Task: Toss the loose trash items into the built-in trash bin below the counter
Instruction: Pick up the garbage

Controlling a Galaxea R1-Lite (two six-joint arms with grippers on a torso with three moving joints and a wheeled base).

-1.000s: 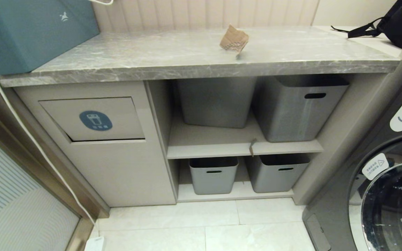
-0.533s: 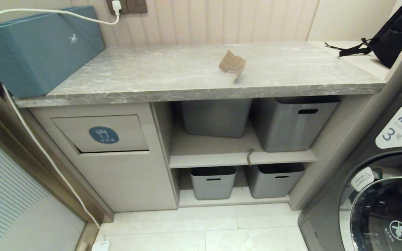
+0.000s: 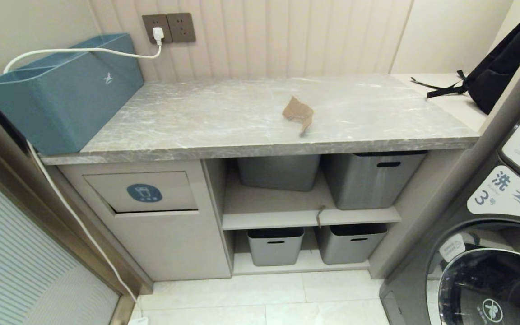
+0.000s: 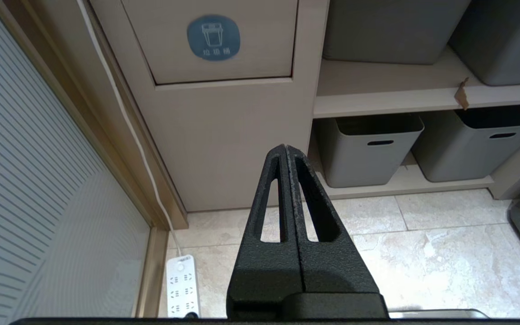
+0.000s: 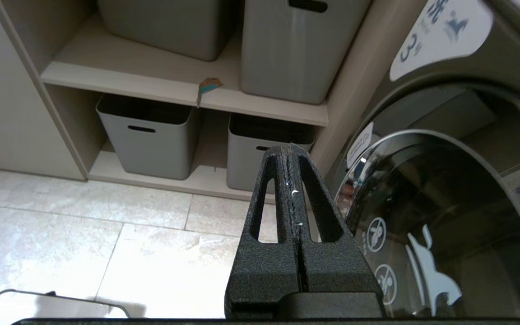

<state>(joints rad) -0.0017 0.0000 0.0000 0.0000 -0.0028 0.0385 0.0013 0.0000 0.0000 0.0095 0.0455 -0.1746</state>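
Head view: glossy grey marble worktop with white veins (image 3: 224, 122), bearing one crumpled tan-brown cardboard scrap (image 3: 298, 113) near its middle. Second small cardboard scrap with a teal side (image 5: 209, 85) at front edge of upper beige shelf (image 3: 269, 212), between two grey plastic tubs. Beige cabinet flap with blue oval bin sticker (image 3: 144, 192) below worktop, at left. Left gripper (image 4: 285, 151) low, facing cabinet front, jaws pressed together, empty. Right gripper (image 5: 290, 151) low, beside dark washing machine door (image 5: 427, 216), jaws pressed together, empty.
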